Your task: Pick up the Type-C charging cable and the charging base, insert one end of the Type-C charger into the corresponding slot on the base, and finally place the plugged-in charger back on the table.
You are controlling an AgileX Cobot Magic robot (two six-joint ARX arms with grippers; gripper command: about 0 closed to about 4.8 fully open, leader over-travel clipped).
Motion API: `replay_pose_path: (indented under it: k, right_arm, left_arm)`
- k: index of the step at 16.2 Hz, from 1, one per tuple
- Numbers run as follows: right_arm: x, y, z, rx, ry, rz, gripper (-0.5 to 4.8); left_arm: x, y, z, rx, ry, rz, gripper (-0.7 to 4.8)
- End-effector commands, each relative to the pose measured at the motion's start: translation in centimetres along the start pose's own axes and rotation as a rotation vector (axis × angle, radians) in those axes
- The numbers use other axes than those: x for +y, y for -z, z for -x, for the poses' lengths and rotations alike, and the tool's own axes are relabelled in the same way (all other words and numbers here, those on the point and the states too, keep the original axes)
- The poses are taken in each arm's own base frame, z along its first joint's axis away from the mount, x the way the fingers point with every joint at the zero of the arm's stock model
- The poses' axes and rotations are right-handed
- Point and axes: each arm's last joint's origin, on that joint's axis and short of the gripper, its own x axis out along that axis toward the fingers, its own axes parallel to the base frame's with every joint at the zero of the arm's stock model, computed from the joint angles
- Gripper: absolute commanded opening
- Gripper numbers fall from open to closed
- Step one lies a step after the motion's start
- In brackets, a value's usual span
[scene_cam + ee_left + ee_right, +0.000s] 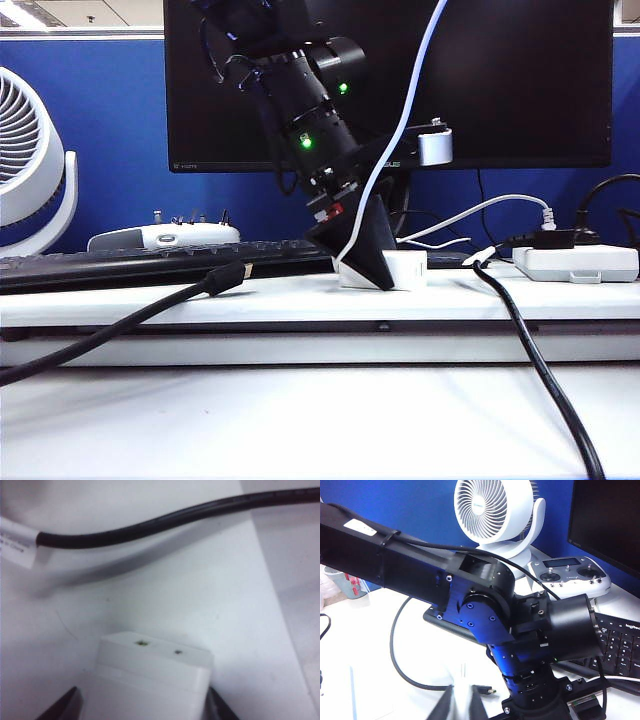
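Note:
The charging base (410,268), a small white block, sits on the raised white ledge of the table (300,300). My left gripper (380,272) comes down onto it from above. In the left wrist view the charging base (150,675) fills the gap of my left gripper (144,700), a dark finger on each side. The white Type-C charging cable (400,130) hangs from the top of the exterior view to just beside the base. My right gripper (462,702) is shut on the blurred white Type-C charging cable (463,692). That gripper is out of the exterior view.
A thick black cable (120,325) lies on the ledge left of the base; another black cable (540,370) drops over the edge at the right. A white power strip (575,262) stands right. Behind are a keyboard (150,262), monitor (500,80) and fan (30,170).

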Motion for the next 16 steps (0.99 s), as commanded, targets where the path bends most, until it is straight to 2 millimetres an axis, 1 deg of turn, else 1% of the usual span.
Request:
replay_pose_path:
  k: [1, 2, 4, 5, 6, 7, 9, 11, 13, 15, 16]
  right_arm:
    - [0.1, -0.3, 0.1, -0.016, -0.005, 0.01, 0.0]
    - [0.1, -0.3, 0.1, -0.016, -0.005, 0.01, 0.0]
    - [0.1, -0.3, 0.1, -0.016, -0.005, 0.01, 0.0]
    - [0.1, -0.3, 0.1, -0.016, -0.005, 0.01, 0.0]
    - [0.1, -0.3, 0.2, -0.017, -0.005, 0.011, 0.0]
    - [0.1, -0.3, 0.2, -0.018, -0.004, 0.012, 0.0]
    - [0.2, -0.4, 0.3, -0.025, -0.001, 0.017, 0.0]
    - [0.3, -0.6, 0.6, -0.037, 0.016, 0.034, 0.0]
    - [0.7, -0.9, 1.1, -0.058, 0.031, 0.053, 0.0]
    - [1.1, -1.1, 1.6, -0.072, 0.051, 0.065, 0.0]
    - [1.4, -1.2, 2.0, -0.083, 0.057, 0.074, 0.0]
  left_arm:
    - [-0.2, 0.6, -0.8, 0.054, 0.013, 0.003, 3.12]
    - [-0.2, 0.6, -0.8, 0.053, 0.012, 0.007, 2.04]
    - [-0.3, 0.5, -0.8, 0.05, 0.014, 0.016, 1.95]
    - [-0.3, 0.4, -0.8, 0.034, 0.019, 0.033, 1.66]
    - [-0.3, 0.2, -0.7, -0.015, 0.028, 0.062, 1.6]
    - [-0.2, 0.1, -0.6, -0.022, 0.024, 0.074, 1.6]
    - [-0.1, -0.1, 0.1, -0.087, 0.031, 0.121, 1.6]
    - [0.4, -0.2, 1.6, -0.173, 0.016, 0.167, 1.6]
    - [1.2, 0.0, 3.3, -0.227, -0.037, 0.219, 1.6]
    - [1.8, 0.2, 4.4, -0.27, -0.078, 0.254, 1.6]
    - [2.2, 0.4, 5.4, -0.305, -0.11, 0.263, 1.6]
